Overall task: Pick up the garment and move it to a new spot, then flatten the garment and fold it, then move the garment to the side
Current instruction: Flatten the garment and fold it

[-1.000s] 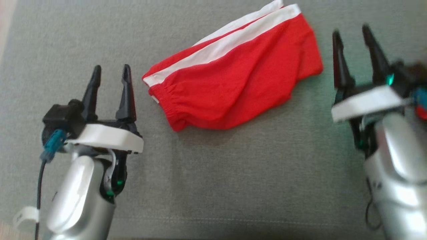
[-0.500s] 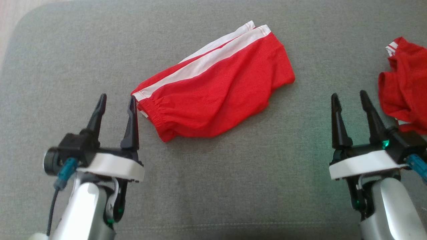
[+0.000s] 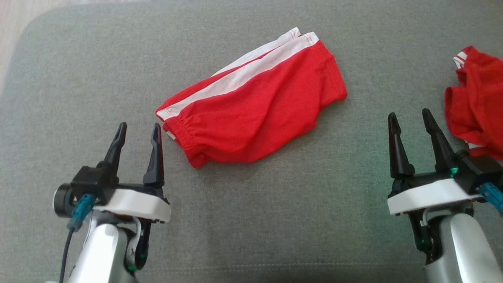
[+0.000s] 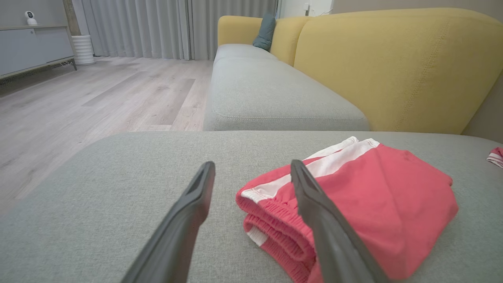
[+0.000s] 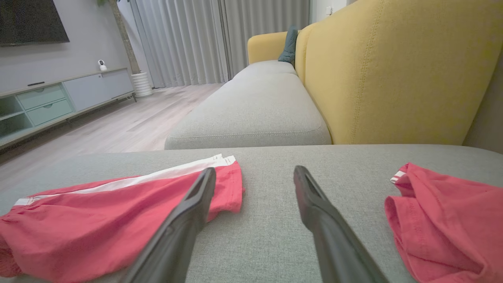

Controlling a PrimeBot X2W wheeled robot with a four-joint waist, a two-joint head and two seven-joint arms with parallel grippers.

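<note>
The folded red shorts [image 3: 255,106] lay flat near the middle of the grey sofa cushion [image 3: 275,204], slanted so that the elastic waistband pointed toward the robot's left and the leg hems toward the far right. Two white stripes ran along the far edge. Nothing touched them.

The left gripper [image 3: 140,125] hovered just beside the waistband end, its inner finger close to the gathered elastic but apart from it. Its fingers were spread wide and held nothing. In the left wrist view the waistband corner showed between and behind the two fingers.

The right gripper [image 3: 408,113] hung well to the right of the shorts, over bare cushion, fingers likewise apart and empty. Just beyond it, at the right edge of the head view, sat a second red garment [image 3: 477,106] – crumpled, with a bit of white trim showing.

Behind the cushion rose a yellow backrest [image 4: 393,67]; a pale wooden floor [image 4: 98,98] and grey curtains [image 4: 157,27] lay further off.
</note>
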